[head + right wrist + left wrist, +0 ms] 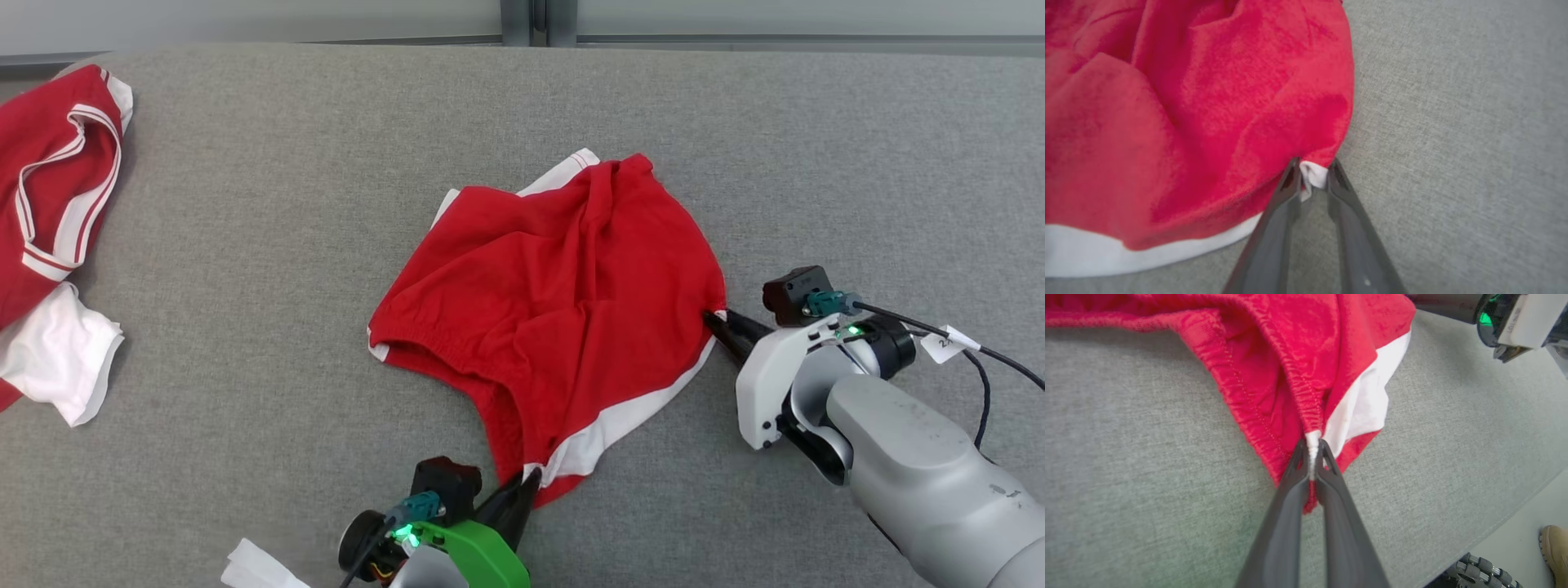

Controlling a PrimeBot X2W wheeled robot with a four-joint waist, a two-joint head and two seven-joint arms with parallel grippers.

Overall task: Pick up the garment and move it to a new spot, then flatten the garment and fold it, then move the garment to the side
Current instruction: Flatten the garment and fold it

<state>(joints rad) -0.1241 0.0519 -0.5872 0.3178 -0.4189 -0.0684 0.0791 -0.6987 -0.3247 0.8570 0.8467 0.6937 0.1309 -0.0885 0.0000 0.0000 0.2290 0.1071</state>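
- Here the garment (563, 302), red shorts with white bands, lies crumpled near the middle of the grey padded table (269, 245), well clear of its far edge.
- Bare grey surface lies open on the robot's left, between the shorts and a second red-and-white garment (57, 204) at the table's left end. More bare surface lies beyond the shorts and to the right.
- In the left wrist view the table's near edge runs across the lower right, with floor and a tan shoe (1553, 547) past it.
- A white tag on the left arm's cable shows at the near edge, beside the left arm.
- The shorts' longest run goes from the near tip to the far white corner, away from the robot and leaning slightly right. The gathered elastic edge faces left.
- The left gripper (529, 478) is clamped on the white tab at the near tip.
- The right gripper (714, 317) pinches a white tab at the right corner; the white-banded edge slants between the two.
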